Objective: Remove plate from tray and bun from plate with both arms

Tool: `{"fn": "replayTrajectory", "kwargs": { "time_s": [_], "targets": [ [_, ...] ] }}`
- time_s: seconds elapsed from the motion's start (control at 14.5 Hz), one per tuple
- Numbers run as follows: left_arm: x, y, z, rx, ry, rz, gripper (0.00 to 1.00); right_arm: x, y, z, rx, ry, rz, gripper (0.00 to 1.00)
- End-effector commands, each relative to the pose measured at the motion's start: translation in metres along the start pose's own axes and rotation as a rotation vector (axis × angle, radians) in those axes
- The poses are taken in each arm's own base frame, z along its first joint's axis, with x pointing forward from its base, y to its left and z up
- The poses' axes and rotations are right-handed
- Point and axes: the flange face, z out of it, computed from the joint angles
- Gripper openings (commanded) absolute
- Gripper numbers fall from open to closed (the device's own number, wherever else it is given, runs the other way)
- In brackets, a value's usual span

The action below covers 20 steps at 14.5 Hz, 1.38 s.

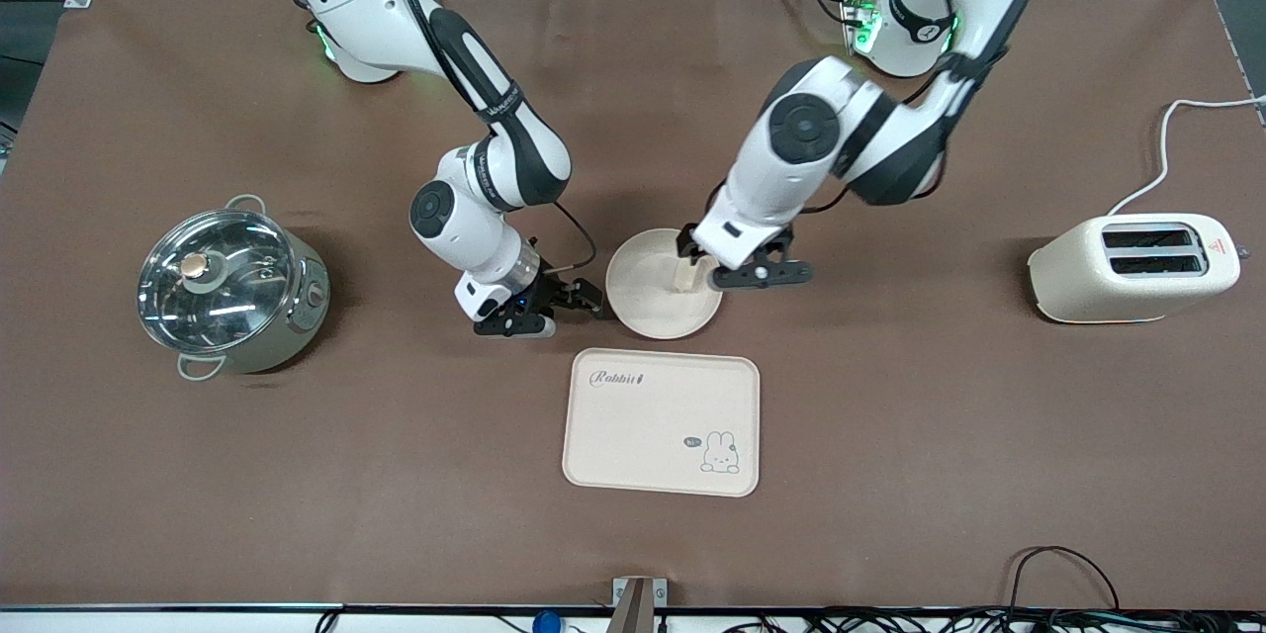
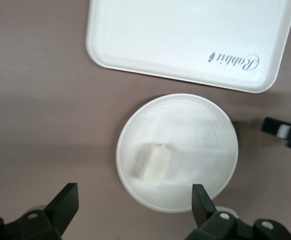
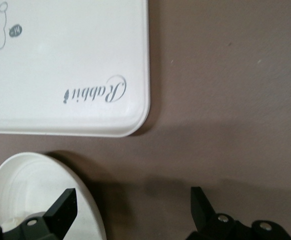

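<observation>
The round cream plate (image 1: 648, 302) lies on the brown table, just farther from the front camera than the rabbit tray (image 1: 661, 420). The small pale bun (image 1: 684, 275) lies in the plate, toward the left arm's end. My left gripper (image 1: 734, 262) is open and empty, hovering over the plate's rim by the bun; its view shows the plate (image 2: 195, 135) and the bun (image 2: 153, 162) ahead of its gripper (image 2: 134, 205). My right gripper (image 1: 554, 309) is open and empty, low at the plate's rim toward the right arm's end. In its view one finger of the gripper (image 3: 133, 207) is over the plate (image 3: 25, 195).
A steel pot with a glass lid (image 1: 232, 292) stands toward the right arm's end. A cream toaster (image 1: 1137, 267) with its white cord stands toward the left arm's end. The tray also shows in both wrist views (image 2: 185, 40) (image 3: 60, 65).
</observation>
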Motion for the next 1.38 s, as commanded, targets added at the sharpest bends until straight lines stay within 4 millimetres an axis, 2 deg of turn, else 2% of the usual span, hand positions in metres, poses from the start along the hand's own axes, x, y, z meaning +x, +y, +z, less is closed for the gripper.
{"fn": "replayTrajectory", "kwargs": {
  "time_s": [0.0, 0.07, 0.14, 0.28, 0.35, 0.48, 0.55, 0.69, 0.83, 0.9, 1.11, 1.18, 1.31],
  "targets": [
    [-0.001, 0.012, 0.039, 0.004, 0.01, 0.027, 1.0, 0.034, 0.024, -0.057, 0.015, -0.046, 0.062, 1.0],
    [-0.005, 0.015, 0.054, 0.01, 0.007, 0.034, 1.0, 0.05, 0.03, -0.083, 0.03, -0.082, 0.081, 1.0],
    [-0.013, 0.023, 0.067, 0.013, 0.011, 0.044, 1.0, 0.066, 0.043, -0.107, 0.037, -0.13, 0.101, 1.0],
    [-0.018, 0.024, 0.091, 0.039, 0.027, 0.046, 1.0, 0.089, 0.07, -0.156, 0.01, -0.189, 0.113, 1.0],
    [-0.02, 0.024, 0.104, 0.049, 0.037, 0.042, 1.0, 0.096, 0.083, -0.181, -0.052, -0.182, 0.071, 1.0],
    [-0.028, 0.028, 0.125, 0.065, 0.055, 0.042, 0.99, 0.099, 0.099, -0.219, -0.196, -0.192, -0.036, 1.0],
    [-0.03, 0.027, 0.132, 0.078, 0.066, 0.049, 0.92, 0.101, 0.108, -0.24, -0.238, -0.191, -0.055, 1.0],
    [-0.031, 0.027, 0.134, 0.085, 0.076, 0.05, 0.54, 0.105, 0.129, -0.288, -0.308, -0.178, -0.077, 1.0],
    [-0.032, 0.027, 0.134, 0.085, 0.076, 0.034, 0.28, 0.104, 0.156, -0.332, -0.332, -0.188, -0.078, 1.0],
    [-0.031, 0.026, 0.134, 0.085, 0.077, 0.032, 0.21, 0.1, 0.163, -0.354, -0.32, -0.195, -0.08, 1.0],
    [-0.023, 0.022, 0.126, 0.085, 0.086, 0.037, 0.14, 0.09, 0.185, -0.418, -0.339, -0.185, -0.081, 1.0],
    [-0.015, 0.018, 0.111, 0.084, 0.105, 0.044, 0.12, 0.087, 0.188, -0.438, -0.358, -0.184, -0.084, 1.0],
    [0.005, -0.005, 0.088, 0.116, 0.096, 0.09, 0.09, 0.082, 0.188, -0.477, -0.377, -0.149, -0.077, 1.0]
  ]
}}
